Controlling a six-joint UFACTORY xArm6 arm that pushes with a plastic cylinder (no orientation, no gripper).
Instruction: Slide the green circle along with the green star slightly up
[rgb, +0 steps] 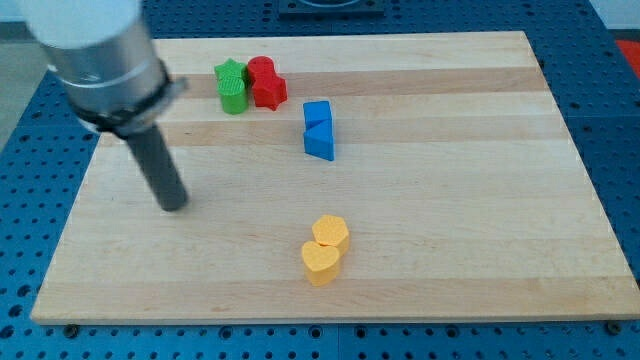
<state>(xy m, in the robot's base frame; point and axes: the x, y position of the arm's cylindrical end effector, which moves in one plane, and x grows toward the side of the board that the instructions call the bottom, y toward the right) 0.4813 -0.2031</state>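
On the pale wooden board (450, 200) over blue pegboard (20, 200), you see my tip (175, 205), bare and holding nothing, well left of the green blocks (231, 87), perhaps stacked.

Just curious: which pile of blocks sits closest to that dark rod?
The green blocks at the view's top, touching the red ones; my tip is below-left; blue and yellow lie farther right.

1. The board (450, 200) was pale wood, banded in lengthwise strips of lighter and darker tan.
2. Around its edges lay a blue surface (615, 120) patterned with rows of small dark holes.
3. Near the top-left corner, the green star (229, 75) and green circle (233, 98) were bright green, the red blocks (266, 83) vivid red.
4. The blue blocks (319, 130) were mid-blue.
5. Toward the bottom edge, the two yellow blocks (326, 249) were orange-yellow.
6. The rod down to my tip (175, 204) was dark grey, its housing light grey.
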